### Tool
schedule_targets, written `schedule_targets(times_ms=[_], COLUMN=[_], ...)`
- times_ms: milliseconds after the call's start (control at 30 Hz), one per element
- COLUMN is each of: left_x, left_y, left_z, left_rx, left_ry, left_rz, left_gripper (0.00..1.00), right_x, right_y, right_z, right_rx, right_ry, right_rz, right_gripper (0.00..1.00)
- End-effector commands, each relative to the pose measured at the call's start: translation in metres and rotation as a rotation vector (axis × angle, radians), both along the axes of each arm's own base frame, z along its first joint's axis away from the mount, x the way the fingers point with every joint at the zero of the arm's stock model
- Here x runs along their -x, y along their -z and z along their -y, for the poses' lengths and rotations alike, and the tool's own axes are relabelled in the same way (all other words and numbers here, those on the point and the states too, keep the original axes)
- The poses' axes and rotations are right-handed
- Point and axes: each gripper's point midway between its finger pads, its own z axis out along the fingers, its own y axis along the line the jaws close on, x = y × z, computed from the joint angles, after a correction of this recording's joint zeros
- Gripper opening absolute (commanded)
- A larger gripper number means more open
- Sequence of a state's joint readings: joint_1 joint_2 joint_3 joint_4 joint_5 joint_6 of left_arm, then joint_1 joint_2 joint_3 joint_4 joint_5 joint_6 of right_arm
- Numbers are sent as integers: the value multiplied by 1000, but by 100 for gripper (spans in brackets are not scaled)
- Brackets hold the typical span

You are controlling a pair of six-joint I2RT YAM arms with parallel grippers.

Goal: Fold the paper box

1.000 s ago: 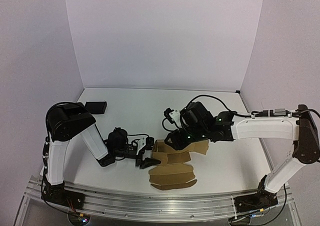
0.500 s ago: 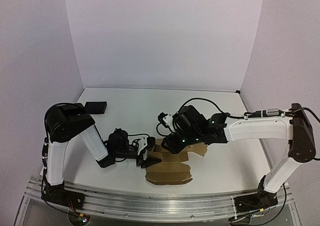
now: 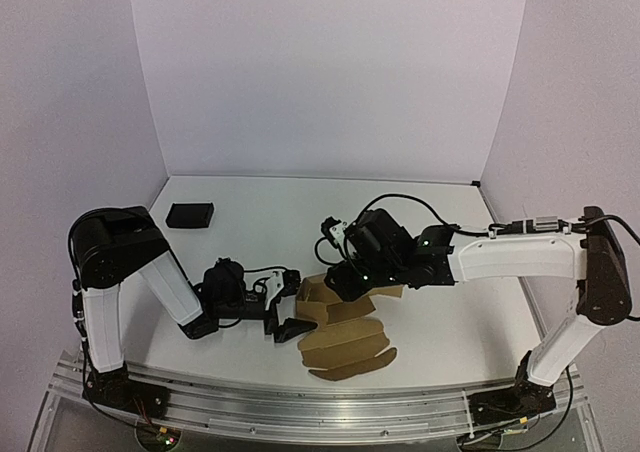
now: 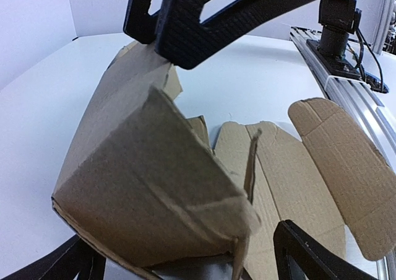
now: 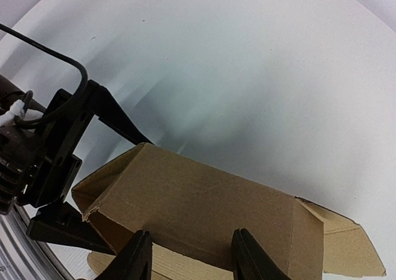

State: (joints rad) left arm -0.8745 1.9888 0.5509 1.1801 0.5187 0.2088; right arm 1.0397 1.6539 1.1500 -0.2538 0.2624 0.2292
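The paper box (image 3: 345,344) is brown cardboard, partly folded, at the front middle of the table. Its far wall stands up and its outermost front flap tilts up off the table. My left gripper (image 3: 288,308) is open, its jaws straddling the box's raised left end. In the left wrist view the box (image 4: 142,187) fills the space between my left gripper's (image 4: 185,252) jaws. My right gripper (image 3: 340,277) is open over the raised wall from behind. In the right wrist view the box (image 5: 204,199) lies just beyond my right gripper (image 5: 190,243). The right fingers (image 4: 216,13) show above the box in the left wrist view.
A small black rectangular block (image 3: 191,214) lies at the far left of the white table (image 3: 260,232). Purple walls enclose the back and both sides. A metal rail (image 3: 300,402) runs along the near edge.
My right gripper has stayed over the raised wall. My left arm's elbow has swung left while its gripper stayed at the box's end. The front flaps have shifted slightly.
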Motion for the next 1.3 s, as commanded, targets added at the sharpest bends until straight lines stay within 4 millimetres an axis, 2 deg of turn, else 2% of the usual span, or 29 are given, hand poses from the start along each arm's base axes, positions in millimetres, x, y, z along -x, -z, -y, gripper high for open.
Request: schedule_targets(times_ms=[0, 233, 433, 633, 733, 900, 1033, 1100, 1267], left_x=[13, 26, 33, 48, 39, 16, 11, 14, 40], left_y=[-28, -25, -25, -29, -27, -29, -27, -28, -31], left_z=[-6, -18, -15, -13, -5, -4, -4, -4, -3], left_rx=[64, 20, 17, 30, 15, -9, -29, -22, 1], left_ry=[24, 41, 73, 178, 147, 39, 18, 41, 191], left_rz=[39, -13, 48, 172, 219, 271, 296, 320, 347], left_gripper=[97, 96, 79, 70, 65, 66, 70, 71, 73], right_x=[-7, -6, 2, 6, 9, 14, 16, 16, 19], right_y=[-2, -5, 5, 8, 14, 15, 10, 7, 1], right_z=[-1, -9, -11, -11, -14, -7, -1, -1, 3], right_rx=[-7, -61, -93, -98, -94, -88, -88, -86, -87], right_ry=[43, 42, 57, 57, 53, 62, 57, 45, 31], right_rz=[12, -3, -66, -79, -98, -94, -78, -65, -55], right_gripper=[45, 45, 43, 42, 42, 41, 41, 41, 40])
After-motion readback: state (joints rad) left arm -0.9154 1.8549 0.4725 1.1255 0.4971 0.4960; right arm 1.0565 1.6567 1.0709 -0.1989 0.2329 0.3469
